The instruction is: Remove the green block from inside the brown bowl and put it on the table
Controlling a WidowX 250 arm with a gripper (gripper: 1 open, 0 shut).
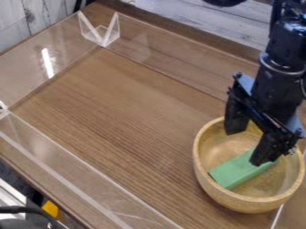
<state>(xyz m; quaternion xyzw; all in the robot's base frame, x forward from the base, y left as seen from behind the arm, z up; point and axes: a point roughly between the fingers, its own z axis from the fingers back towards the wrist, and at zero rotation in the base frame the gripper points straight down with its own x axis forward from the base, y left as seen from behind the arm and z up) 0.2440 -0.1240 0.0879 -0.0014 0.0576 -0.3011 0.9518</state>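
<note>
The brown bowl stands on the table at the right, near the front. Inside it the green block lies flat on a slant, its far right end covered by the arm. My gripper points straight down over the bowl, open wide. One black finger hangs at the bowl's back rim and the other reaches down near the block's far end. Nothing is held between them, and I cannot tell whether a fingertip touches the block.
Clear acrylic walls run along the table's edges, with a corner piece at the back left and a long wall in front. The bowl's right side runs up to the picture's edge.
</note>
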